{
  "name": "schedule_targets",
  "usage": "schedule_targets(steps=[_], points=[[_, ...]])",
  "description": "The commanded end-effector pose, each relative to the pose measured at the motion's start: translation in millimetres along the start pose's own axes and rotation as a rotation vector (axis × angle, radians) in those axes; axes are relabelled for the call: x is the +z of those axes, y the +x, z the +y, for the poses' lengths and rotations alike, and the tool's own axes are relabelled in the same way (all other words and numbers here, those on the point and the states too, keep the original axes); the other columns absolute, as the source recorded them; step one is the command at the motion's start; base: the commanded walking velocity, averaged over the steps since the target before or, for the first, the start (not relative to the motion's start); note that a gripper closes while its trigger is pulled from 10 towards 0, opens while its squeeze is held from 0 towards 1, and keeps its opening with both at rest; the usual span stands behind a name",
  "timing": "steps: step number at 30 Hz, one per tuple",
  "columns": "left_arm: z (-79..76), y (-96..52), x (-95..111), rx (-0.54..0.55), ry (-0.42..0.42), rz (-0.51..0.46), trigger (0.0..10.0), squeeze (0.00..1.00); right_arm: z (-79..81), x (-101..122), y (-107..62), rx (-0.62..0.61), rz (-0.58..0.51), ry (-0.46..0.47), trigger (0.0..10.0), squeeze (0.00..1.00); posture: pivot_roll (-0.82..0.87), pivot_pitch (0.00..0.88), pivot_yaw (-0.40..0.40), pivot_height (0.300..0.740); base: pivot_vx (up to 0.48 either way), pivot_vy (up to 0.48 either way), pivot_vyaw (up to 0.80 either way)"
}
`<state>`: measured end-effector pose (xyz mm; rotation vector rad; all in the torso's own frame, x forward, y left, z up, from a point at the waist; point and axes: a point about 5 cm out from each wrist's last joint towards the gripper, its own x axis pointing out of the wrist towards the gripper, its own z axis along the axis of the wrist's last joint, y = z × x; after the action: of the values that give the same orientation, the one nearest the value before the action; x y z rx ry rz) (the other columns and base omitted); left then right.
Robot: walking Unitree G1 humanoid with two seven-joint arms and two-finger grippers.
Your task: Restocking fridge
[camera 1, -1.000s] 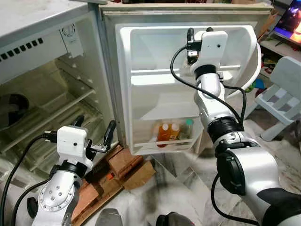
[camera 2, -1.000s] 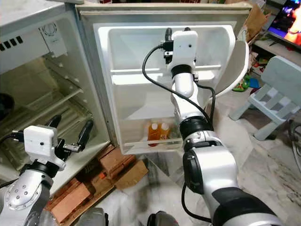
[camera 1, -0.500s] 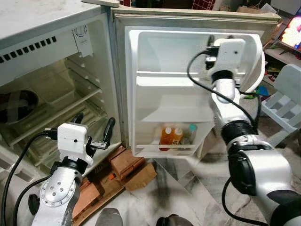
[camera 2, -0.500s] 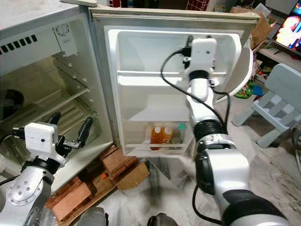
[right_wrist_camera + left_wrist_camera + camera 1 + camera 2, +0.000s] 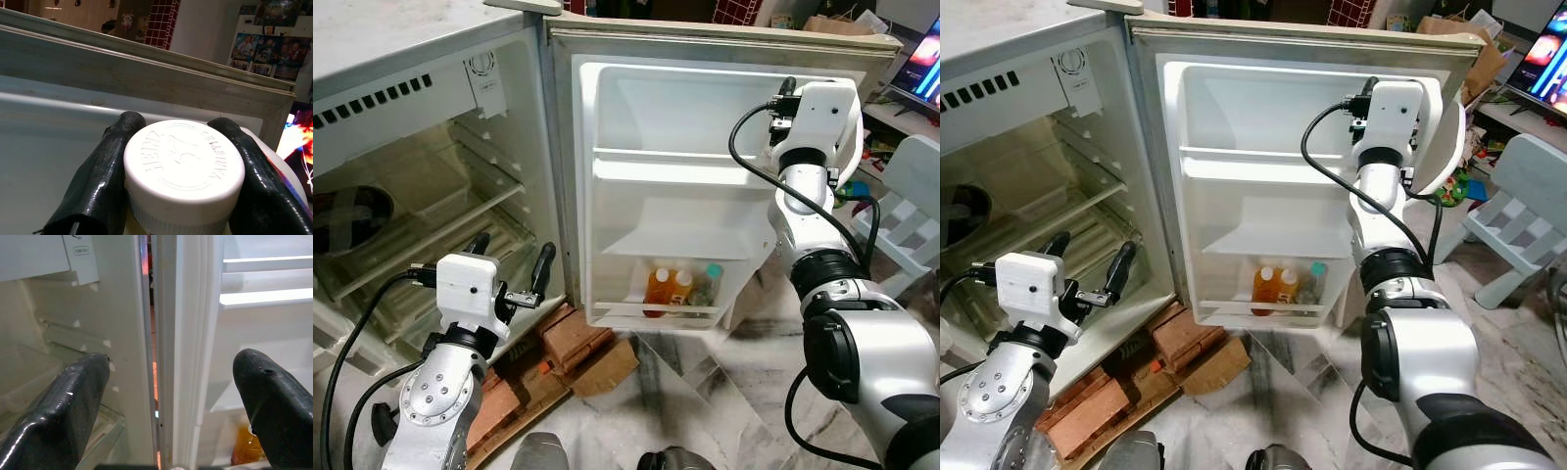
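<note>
My right gripper (image 5: 175, 128) is shut on a white Heinz bottle (image 5: 184, 169), its fingers (image 5: 100, 176) clamped on both sides of the white screw cap. The bottle's white body (image 5: 850, 125) is held up at the right end of the open fridge door's top shelf (image 5: 685, 166). Two orange bottles (image 5: 666, 286) and a clear bottle with a teal cap (image 5: 708, 284) stand in the door's bottom rack. My left gripper (image 5: 509, 255) hangs open low, in front of the hinge edge of the fridge (image 5: 161, 357), with nothing between its fingers.
The fridge body (image 5: 431, 196) stands open on the left with clear shelves and a dark bowl (image 5: 342, 211). Bricks and cardboard (image 5: 578, 343) lie on the marble floor below the door. A pale blue child's chair (image 5: 915, 186) stands to the right.
The camera has shifted. My right arm has carried the bottle to the right along the door's top shelf, toward the door's outer edge. The left gripper has stayed put, open.
</note>
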<state>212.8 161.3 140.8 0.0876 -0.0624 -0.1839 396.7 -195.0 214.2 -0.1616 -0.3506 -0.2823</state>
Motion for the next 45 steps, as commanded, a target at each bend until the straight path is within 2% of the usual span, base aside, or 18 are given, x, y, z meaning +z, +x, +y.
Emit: schedule_targets(steps=[1, 4, 5, 6, 24, 29, 45], points=[[-0.2, 1.4, -2, -0.005, 0.013, 0.006, 10.0, 0.00, -13.8, -24, -9.2, -0.052, 0.114, -0.010, 10.0, 0.00, 0.33, 0.046, -0.042, 0.740, 0.000, 0.000, 0.00], [-1.0, 2.1, -2, -0.009, 0.015, 0.007, 10.0, 0.00, -13.6, -25, -9.9, -0.055, 0.118, 0.006, 10.0, 0.00, 0.33, 0.047, -0.041, 0.740, 0.000, 0.000, 0.00], [-1.2, 2.2, -2, -0.010, 0.016, 0.007, 10.0, 0.00, -13.8, -25, -10.0, -0.057, 0.117, 0.009, 10.0, 0.75, 0.33, 0.047, -0.040, 0.740, 0.000, 0.000, 0.00], [-1.4, 2.3, -2, -0.012, 0.016, 0.007, 10.0, 0.00, -14.2, -24, -9.7, -0.059, 0.113, 0.011, 10.0, 1.00, 0.33, 0.047, -0.040, 0.740, 0.000, 0.000, 0.00], [1.4, 11.4, -2, -0.016, 0.043, 0.001, 10.0, 0.00, -22.5, 28, 15.9, -0.067, -0.124, 0.006, 10.0, 1.00, 0.32, 0.033, -0.033, 0.740, 0.000, 0.000, 0.00], [3.4, 13.5, -1, -0.009, 0.051, -0.005, 10.0, 0.00, -19.2, 38, 18.5, -0.042, -0.174, 0.004, 10.0, 1.00, 0.31, 0.033, -0.038, 0.740, 0.000, 0.000, 0.00], [4.1, 17.0, 0, -0.006, 0.057, -0.023, 10.0, 0.00, -23.3, 39, 14.3, -0.037, -0.210, 0.010, 10.0, 1.00, 0.30, 0.026, -0.035, 0.740, 0.000, 0.000, 0.00]])
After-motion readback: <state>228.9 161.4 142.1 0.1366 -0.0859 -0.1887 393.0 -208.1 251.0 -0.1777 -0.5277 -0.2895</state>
